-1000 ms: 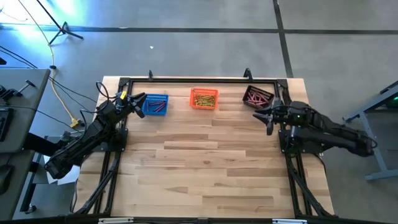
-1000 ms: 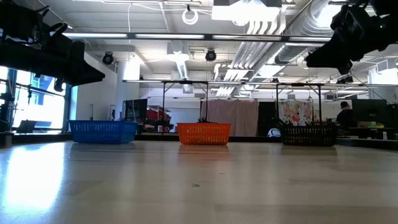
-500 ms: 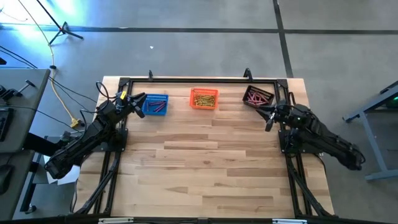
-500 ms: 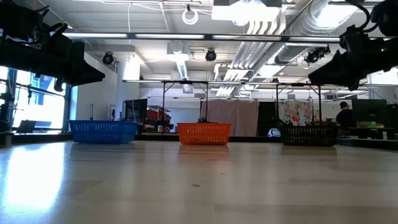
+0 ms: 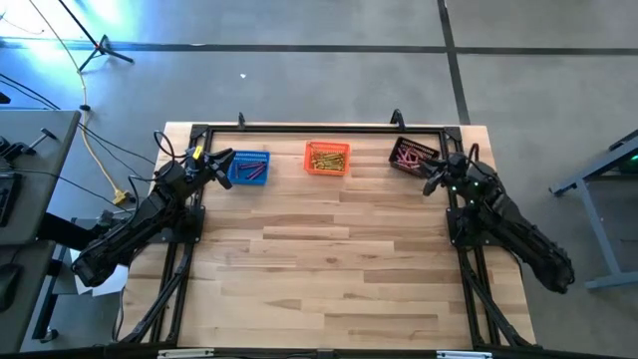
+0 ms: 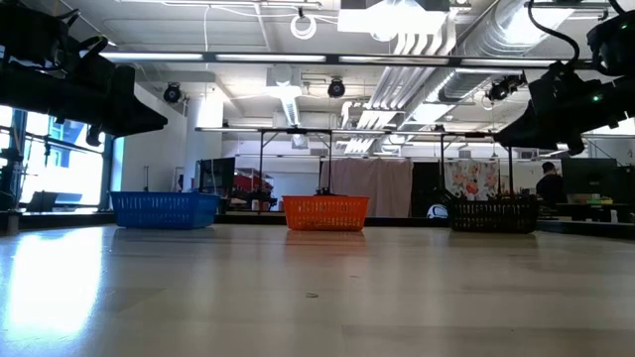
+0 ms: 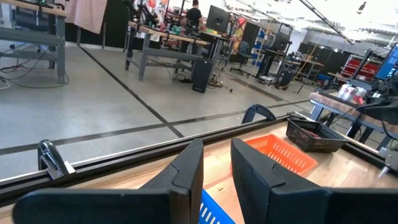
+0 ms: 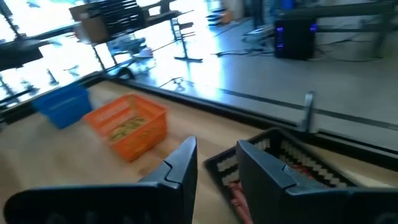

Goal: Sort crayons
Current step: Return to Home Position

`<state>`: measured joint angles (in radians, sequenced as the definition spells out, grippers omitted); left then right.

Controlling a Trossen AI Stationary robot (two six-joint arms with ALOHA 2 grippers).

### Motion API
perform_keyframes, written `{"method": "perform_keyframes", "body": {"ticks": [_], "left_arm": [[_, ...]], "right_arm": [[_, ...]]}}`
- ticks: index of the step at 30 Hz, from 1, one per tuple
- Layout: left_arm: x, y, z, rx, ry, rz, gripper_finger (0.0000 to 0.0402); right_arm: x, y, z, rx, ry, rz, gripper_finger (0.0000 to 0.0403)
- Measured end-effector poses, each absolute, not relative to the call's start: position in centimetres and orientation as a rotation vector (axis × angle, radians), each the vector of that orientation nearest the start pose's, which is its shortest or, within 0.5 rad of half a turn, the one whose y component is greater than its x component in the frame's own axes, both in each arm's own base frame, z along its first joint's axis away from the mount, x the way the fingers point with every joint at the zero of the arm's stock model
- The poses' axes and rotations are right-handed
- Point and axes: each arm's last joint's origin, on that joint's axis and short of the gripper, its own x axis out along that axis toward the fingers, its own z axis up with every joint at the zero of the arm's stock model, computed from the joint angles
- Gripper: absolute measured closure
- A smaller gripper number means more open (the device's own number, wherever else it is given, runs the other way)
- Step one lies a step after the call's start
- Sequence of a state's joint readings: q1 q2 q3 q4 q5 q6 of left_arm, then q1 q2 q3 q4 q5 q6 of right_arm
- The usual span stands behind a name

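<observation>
We see the right gripper (image 5: 430, 181) has drawn back beside the black basket (image 5: 435, 155) at upper right, narrowly parted and empty, like the left gripper (image 5: 220, 163). All the crayons (image 5: 326, 158) lie in baskets along the top, so we judge the sorting finished.

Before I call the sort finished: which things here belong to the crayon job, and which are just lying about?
Job: yellow crayons in the orange basket; pink crayons in the black basket; purple crayons in the blue basket; left hand and right hand, both open, empty.

Lying about: grey side table, tripod stand, a person far behind.
</observation>
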<state>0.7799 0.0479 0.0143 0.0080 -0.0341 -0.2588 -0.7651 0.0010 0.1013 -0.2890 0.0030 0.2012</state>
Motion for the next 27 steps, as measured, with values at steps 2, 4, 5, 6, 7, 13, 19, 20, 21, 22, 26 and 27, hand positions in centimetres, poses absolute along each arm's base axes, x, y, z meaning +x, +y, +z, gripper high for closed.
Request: {"method": "perform_keyframes", "body": {"ticks": [2,4,5,6,7,13,19,20,21,22,26,27], "left_arm": [[7.0,7.1,16.5,-0.254,-0.081,0.813,0.0330],[7.0,7.1,16.5,-0.254,-0.081,0.813,0.0330],[7.0,7.1,16.5,-0.254,-0.081,0.813,0.0330],[7.0,7.1,16.5,-0.254,-0.081,0.813,0.0330],[7.0,7.1,16.5,-0.254,-0.081,0.813,0.0330],[7.0,7.1,16.5,-0.254,-0.081,0.813,0.0330],[7.0,7.1,16.5,-0.254,-0.081,0.813,0.0330],[7.0,7.1,16.5,-0.254,-0.081,0.813,0.0330],[7.0,7.1,16.5,-0.254,-0.081,0.813,0.0330],[7.0,7.1,16.5,-0.254,-0.081,0.813,0.0330],[7.0,7.1,16.5,-0.254,-0.081,0.813,0.0330],[7.0,7.1,16.5,-0.254,-0.081,0.813,0.0330]], "right_arm": [[6.1,-6.4,17.0,0.266,0.097,-0.827,0.0304],[5.9,-6.7,17.0,0.269,0.093,-0.865,0.0304],[5.7,-6.8,17.0,0.270,0.090,-0.883,0.0304],[5.6,-6.9,17.0,0.271,0.088,-0.899,0.0304],[5.5,-6.9,17.0,0.272,0.087,-0.914,0.0304],[5.1,-7.3,17.0,0.276,0.079,-0.973,0.0304],[4.8,-7.5,17.0,0.279,0.074,-1.013,0.0304],[4.8,-7.5,17.0,0.280,0.075,-1.017,0.0304],[4.8,-7.5,16.9,0.280,0.076,-1.019,0.0304],[4.8,-7.5,16.9,0.282,0.079,-1.020,0.0304],[4.8,-7.5,16.9,0.283,0.080,-1.020,0.0304],[4.8,-7.5,16.9,0.283,0.080,-1.020,0.0304]]}}
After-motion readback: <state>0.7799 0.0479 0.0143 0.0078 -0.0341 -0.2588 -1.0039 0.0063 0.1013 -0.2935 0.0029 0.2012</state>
